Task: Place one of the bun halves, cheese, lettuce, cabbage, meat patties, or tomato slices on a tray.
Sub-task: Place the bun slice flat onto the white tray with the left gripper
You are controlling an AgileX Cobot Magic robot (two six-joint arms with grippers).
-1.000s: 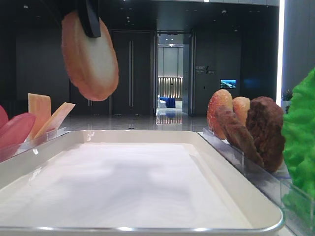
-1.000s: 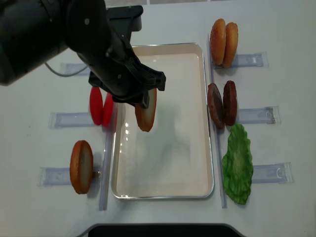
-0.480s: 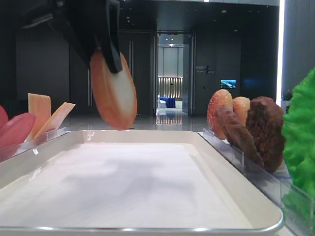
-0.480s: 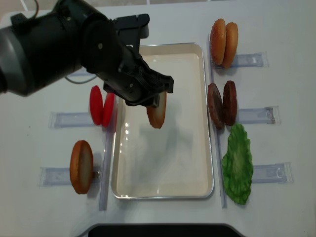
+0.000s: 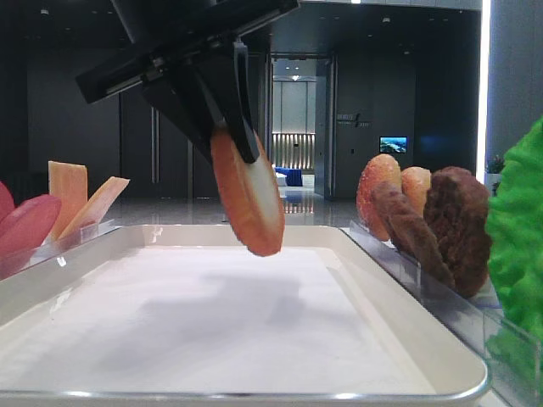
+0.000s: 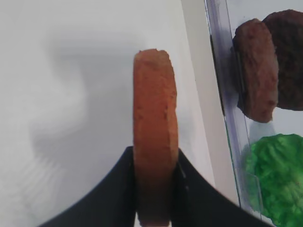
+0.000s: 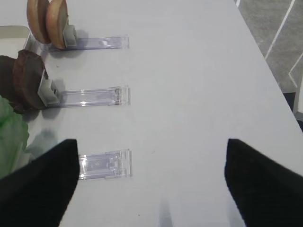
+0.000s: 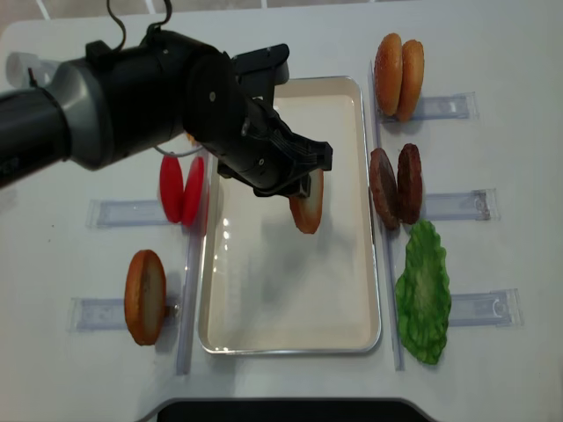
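Pinching a flat, round, golden-brown bun half (image 8: 308,204) by its upper edge, the black left gripper (image 8: 299,180) holds it on edge above the large white rectangular tray (image 8: 362,220). The left wrist view shows the two dark fingers (image 6: 120,189) pressed against both faces of the bread, its orange-brown rim turned toward the camera. In the low exterior view the bun half (image 5: 248,197) hangs tilted, pale whitish face toward the right, its lowest point clear of the tray's white liner (image 5: 212,314), with a faint shadow beneath it. From overhead, it sits over the right-hand part of the tray, toward the far end.

Just beyond the tray's right rim stand two dark brown, rough meat patties (image 8: 396,185) on edge in a narrow clear plastic holder (image 8: 453,205). Farther back on that side two more orange-brown bun halves (image 8: 398,76) stand upright together. Nearer the front lies the bright green ruffled lettuce (image 8: 424,292).

Left of the tray are two smooth red tomato slices (image 8: 181,189) standing on edge, and closer to the front a single bun half (image 8: 145,296) in its own holder. Thin yellow-orange cheese slices (image 5: 81,199) lean at the far left in the low view.

The right gripper's black fingers (image 7: 40,189) stand wide apart over the bare white table (image 7: 189,94), holding nothing.
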